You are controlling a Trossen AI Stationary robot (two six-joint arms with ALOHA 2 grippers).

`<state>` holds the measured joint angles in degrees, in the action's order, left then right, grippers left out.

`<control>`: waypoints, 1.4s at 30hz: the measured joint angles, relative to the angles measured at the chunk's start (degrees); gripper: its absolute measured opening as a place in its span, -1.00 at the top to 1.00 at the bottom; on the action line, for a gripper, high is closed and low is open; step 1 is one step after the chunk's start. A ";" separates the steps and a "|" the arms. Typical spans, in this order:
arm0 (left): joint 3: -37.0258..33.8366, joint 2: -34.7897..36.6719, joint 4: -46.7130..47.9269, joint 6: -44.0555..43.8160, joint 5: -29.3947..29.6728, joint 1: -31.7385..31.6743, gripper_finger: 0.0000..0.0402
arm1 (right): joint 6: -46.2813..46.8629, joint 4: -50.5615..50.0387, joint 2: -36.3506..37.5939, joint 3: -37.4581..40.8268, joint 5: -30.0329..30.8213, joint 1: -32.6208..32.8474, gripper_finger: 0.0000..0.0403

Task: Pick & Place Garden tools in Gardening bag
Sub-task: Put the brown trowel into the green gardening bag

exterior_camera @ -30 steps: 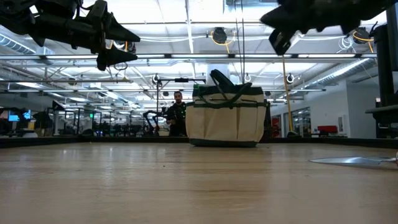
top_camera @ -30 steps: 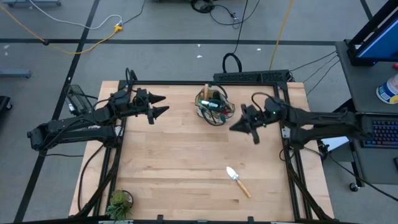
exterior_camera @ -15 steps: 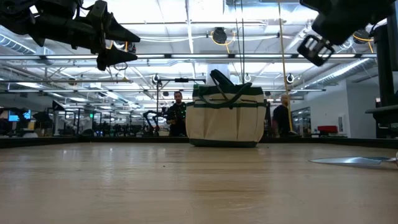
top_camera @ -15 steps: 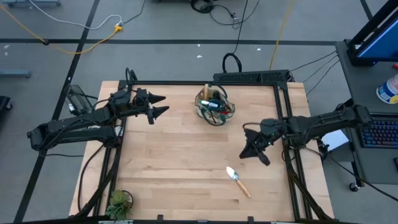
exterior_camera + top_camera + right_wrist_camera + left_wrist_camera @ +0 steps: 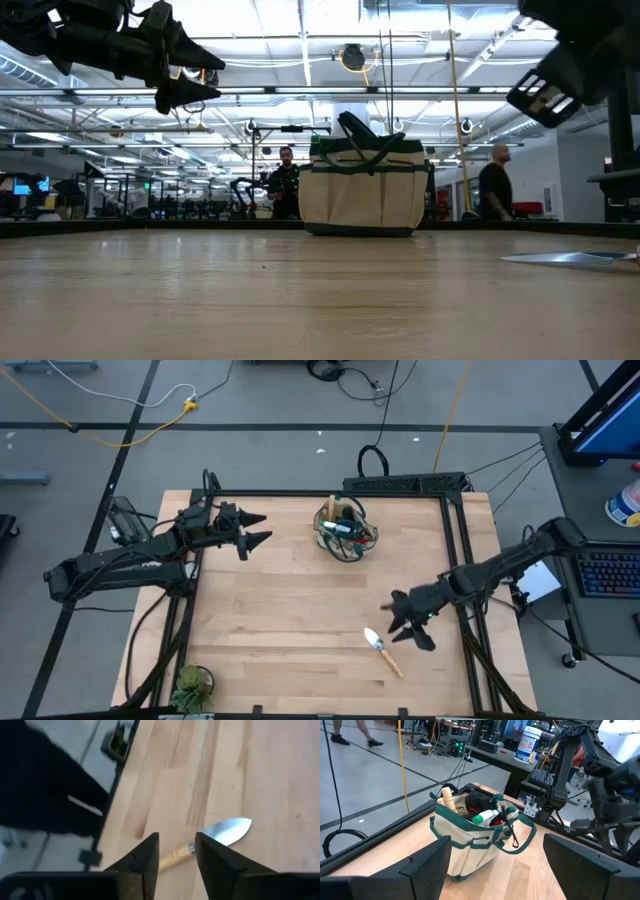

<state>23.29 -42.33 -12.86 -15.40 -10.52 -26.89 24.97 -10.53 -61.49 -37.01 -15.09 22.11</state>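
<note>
Right hand [image 5: 404, 628] now lower, just beside trowel [image 5: 383, 651], fingers parted, empty

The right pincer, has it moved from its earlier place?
Yes. The right pincer went from beside the bag toward the table's near edge, now just beside the trowel.

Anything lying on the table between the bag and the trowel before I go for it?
No. In the high view, only bare wood lies between the gardening bag and the trowel; the right gripper, jaws open, hovers beside the trowel.
</note>
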 joint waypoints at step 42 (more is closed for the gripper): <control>0.00 0.01 1.09 -0.09 0.05 0.00 -0.61 | -74.44 -2.22 -10.68 0.00 8.93 7.52 0.17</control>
<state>23.29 -42.32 -11.77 -15.49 -10.47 -26.89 -49.47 -12.76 -72.17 -37.01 -6.16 29.63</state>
